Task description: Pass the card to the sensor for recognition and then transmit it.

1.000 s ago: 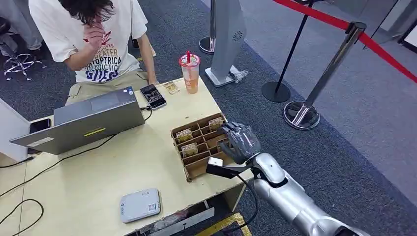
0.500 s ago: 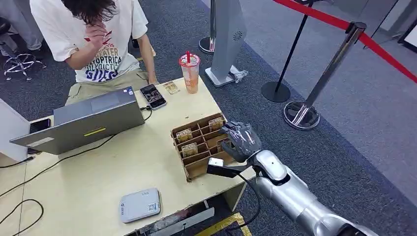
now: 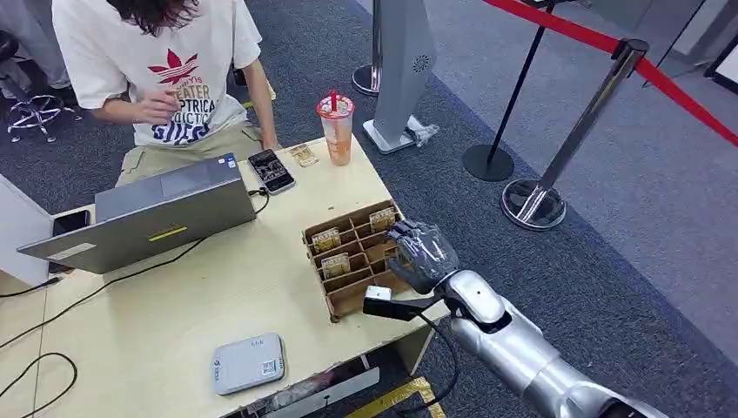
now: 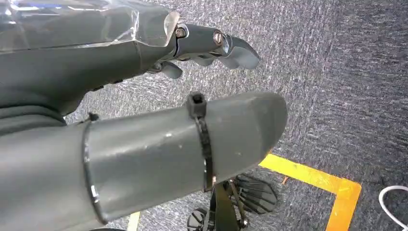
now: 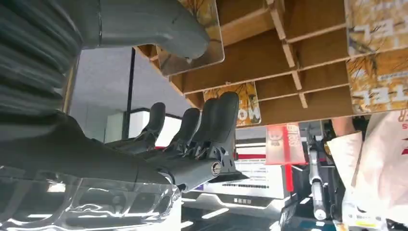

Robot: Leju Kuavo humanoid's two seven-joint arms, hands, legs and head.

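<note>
Card (image 5: 192, 36): standing in the cardboard rack (image 3: 348, 261); my right hand (image 3: 422, 252) is closing around it, not yet gripping.
Risk: I am judging thumb (image 5: 159, 26) slip could topple it.

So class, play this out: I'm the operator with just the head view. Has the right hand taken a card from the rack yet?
Observer: Not yet. In the right wrist view the right hand has its thumb across one card, with the fingers apart from it.
Operator: And the left hand?
Observer: In the left wrist view the left hand hangs over carpet, holding nothing.
Operator: Anything on that floor?
Observer: A yellow line.
</note>
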